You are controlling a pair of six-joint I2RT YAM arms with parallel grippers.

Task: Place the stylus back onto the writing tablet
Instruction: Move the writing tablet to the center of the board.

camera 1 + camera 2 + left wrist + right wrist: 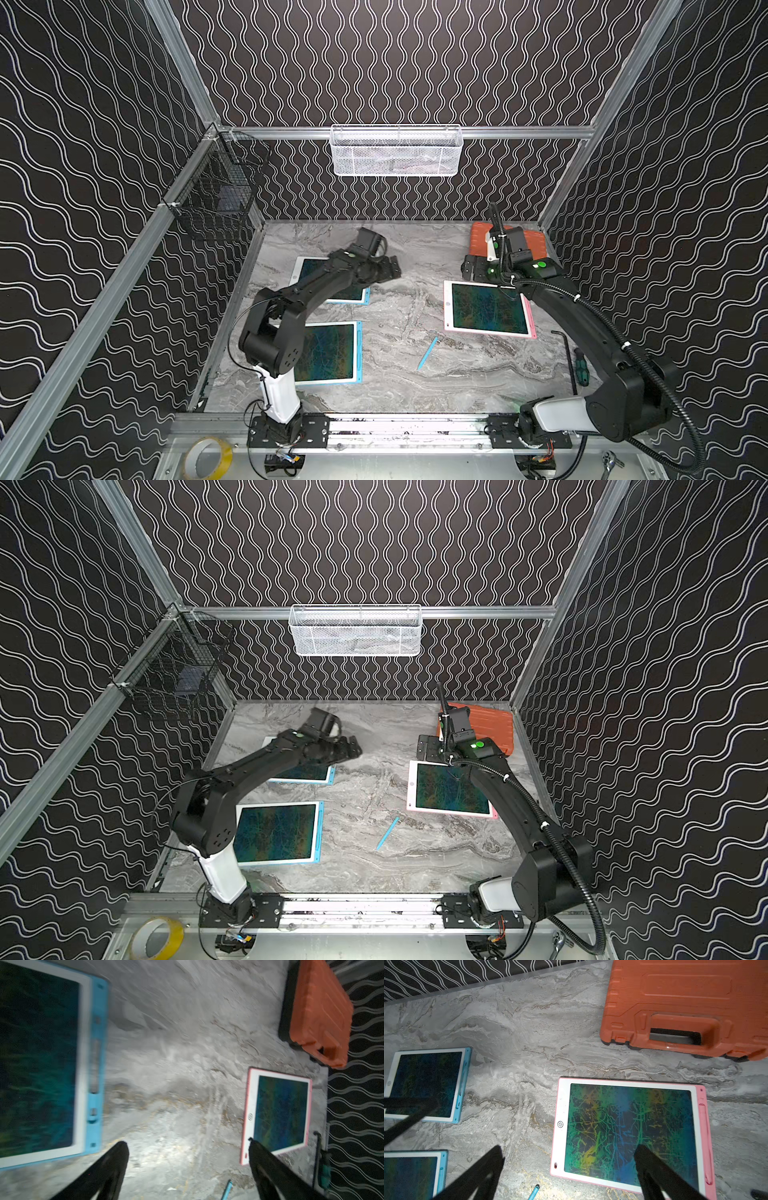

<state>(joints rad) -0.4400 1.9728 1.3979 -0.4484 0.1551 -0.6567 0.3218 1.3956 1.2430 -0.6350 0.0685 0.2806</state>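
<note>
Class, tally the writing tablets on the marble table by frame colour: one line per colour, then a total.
Blue-framed rectangular writing tablets: 2
Pink-framed rectangular writing tablet: 1
Total: 3

Black wavy-lined walls (374, 62), grey marble tabletop (457, 386)

place: robot lab cell | evidence: aluminium frame (519, 132), wavy-patterned walls (374, 62), arms (582, 318) bolted to rail (407, 428)
</note>
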